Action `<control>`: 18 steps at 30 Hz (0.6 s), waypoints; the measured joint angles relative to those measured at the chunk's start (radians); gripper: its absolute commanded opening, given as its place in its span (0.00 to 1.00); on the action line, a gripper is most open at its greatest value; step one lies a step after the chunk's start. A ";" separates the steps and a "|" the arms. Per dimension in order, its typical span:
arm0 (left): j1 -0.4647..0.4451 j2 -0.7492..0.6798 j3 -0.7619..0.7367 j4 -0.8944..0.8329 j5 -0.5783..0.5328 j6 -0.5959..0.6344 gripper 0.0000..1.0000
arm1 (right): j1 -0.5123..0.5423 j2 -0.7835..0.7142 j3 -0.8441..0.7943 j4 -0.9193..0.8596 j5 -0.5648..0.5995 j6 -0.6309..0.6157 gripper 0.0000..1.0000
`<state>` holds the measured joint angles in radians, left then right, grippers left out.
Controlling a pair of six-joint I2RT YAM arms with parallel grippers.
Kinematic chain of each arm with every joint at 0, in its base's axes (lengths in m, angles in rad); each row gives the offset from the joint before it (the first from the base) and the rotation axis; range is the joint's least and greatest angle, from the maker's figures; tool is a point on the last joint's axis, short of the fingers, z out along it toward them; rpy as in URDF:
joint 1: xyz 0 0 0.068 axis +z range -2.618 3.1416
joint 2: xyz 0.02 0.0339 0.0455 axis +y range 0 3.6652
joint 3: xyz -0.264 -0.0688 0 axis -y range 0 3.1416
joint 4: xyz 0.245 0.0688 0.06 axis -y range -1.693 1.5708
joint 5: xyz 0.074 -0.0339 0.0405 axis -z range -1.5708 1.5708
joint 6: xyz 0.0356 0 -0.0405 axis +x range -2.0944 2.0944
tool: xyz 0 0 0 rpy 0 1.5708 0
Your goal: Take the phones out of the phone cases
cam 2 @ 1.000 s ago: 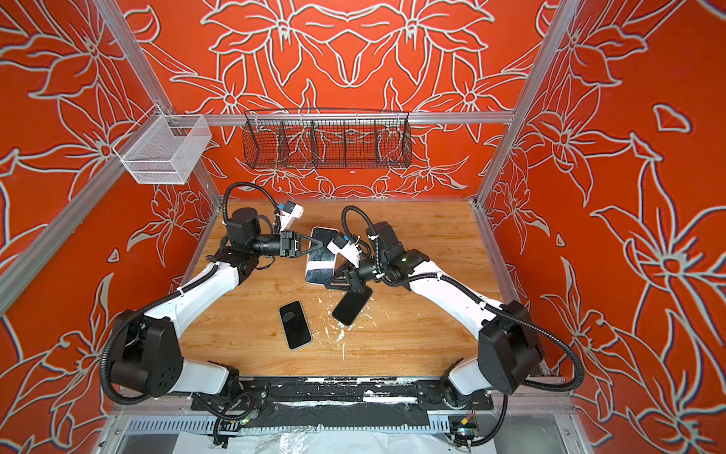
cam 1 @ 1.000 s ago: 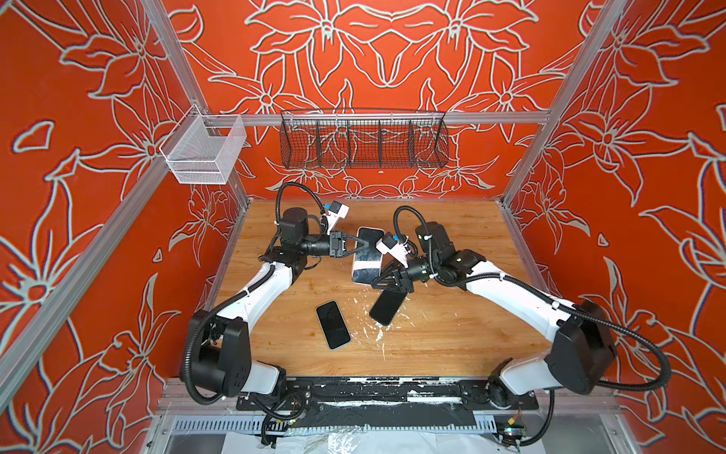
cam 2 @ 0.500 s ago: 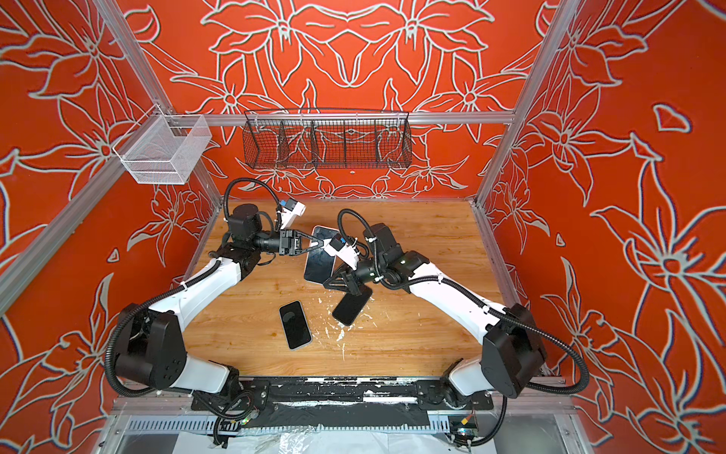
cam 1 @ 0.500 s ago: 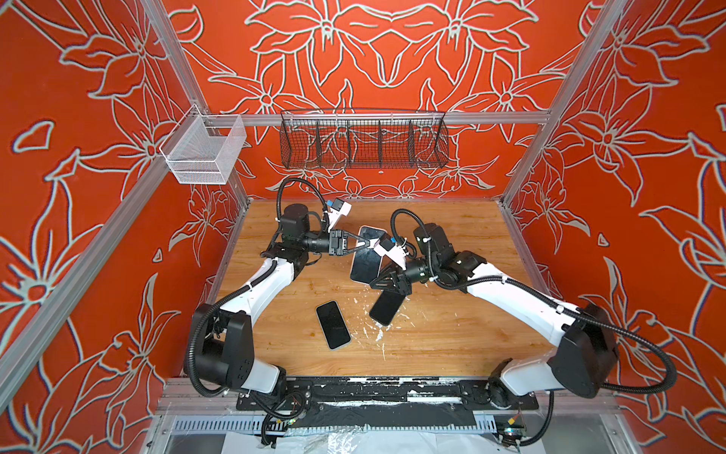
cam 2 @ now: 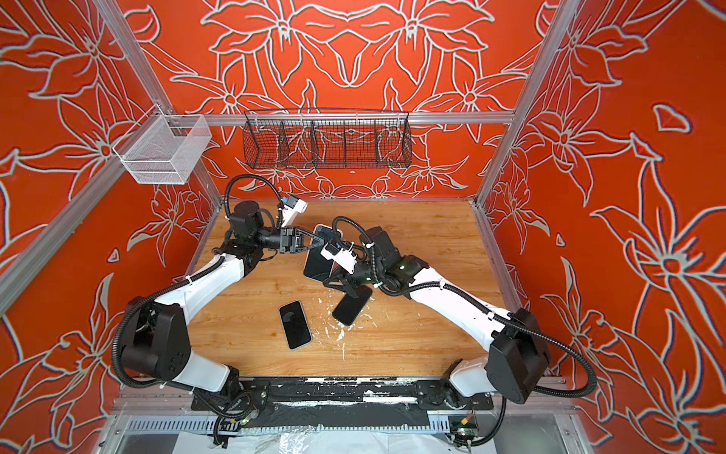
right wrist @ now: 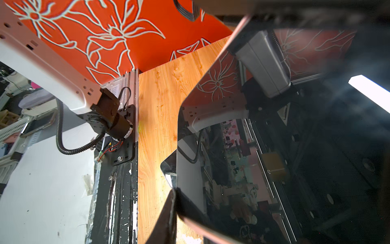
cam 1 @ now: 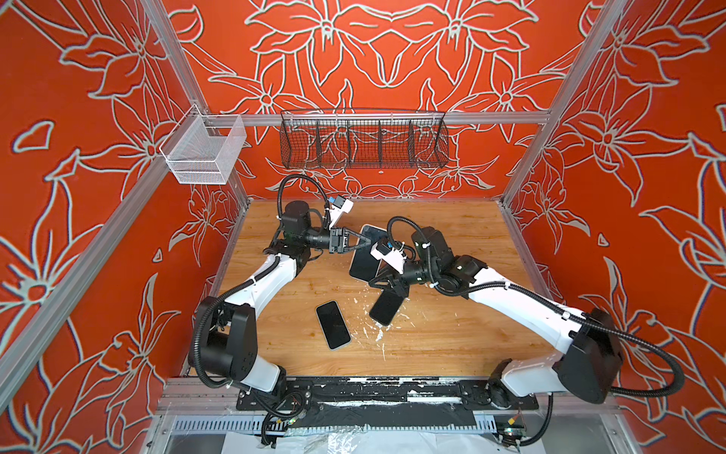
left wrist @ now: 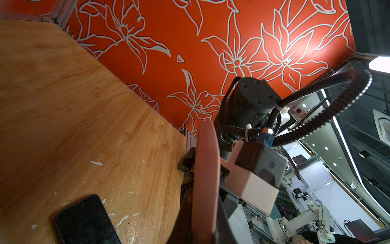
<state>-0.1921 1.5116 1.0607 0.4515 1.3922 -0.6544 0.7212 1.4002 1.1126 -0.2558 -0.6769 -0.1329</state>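
In both top views a phone (cam 1: 363, 257) (cam 2: 316, 259) with a dark screen sits in a pale pink phone case and is held up off the wooden table (cam 1: 451, 334), tilted, at the centre back. My left gripper (cam 1: 368, 241) (cam 2: 320, 242) is shut on the upper edge of the case. The left wrist view shows that pink edge (left wrist: 205, 179) running between the jaws. My right gripper (cam 1: 383, 280) (cam 2: 341, 280) is shut on the phone's lower end. In the right wrist view the screen (right wrist: 274, 158) fills the right part of the picture, with one finger (right wrist: 166, 219) pressed on its corner.
Two loose dark phones lie flat on the table, one (cam 1: 333, 324) (cam 2: 295, 324) near the middle front and one (cam 1: 387, 308) (cam 2: 351, 308) just below the right gripper. A black wire basket (cam 1: 363, 143) and a white mesh basket (cam 1: 204, 151) hang on the walls.
The held phone and both grippers have shifted only slightly. Both grips stay as they were.
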 measured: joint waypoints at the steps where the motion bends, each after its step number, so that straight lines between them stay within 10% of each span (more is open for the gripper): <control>1: 0.000 0.002 0.002 0.000 0.000 -0.003 0.00 | 0.002 0.000 -0.001 0.000 0.003 -0.006 0.22; 18: -0.019 0.022 0.020 -0.051 -0.089 -0.174 0.00 | 0.023 0.016 -0.027 0.013 0.077 -0.091 0.35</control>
<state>-0.2115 1.5333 1.0809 0.4000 1.3037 -0.8280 0.7437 1.4158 1.0851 -0.2424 -0.5995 -0.2241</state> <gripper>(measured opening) 0.098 0.325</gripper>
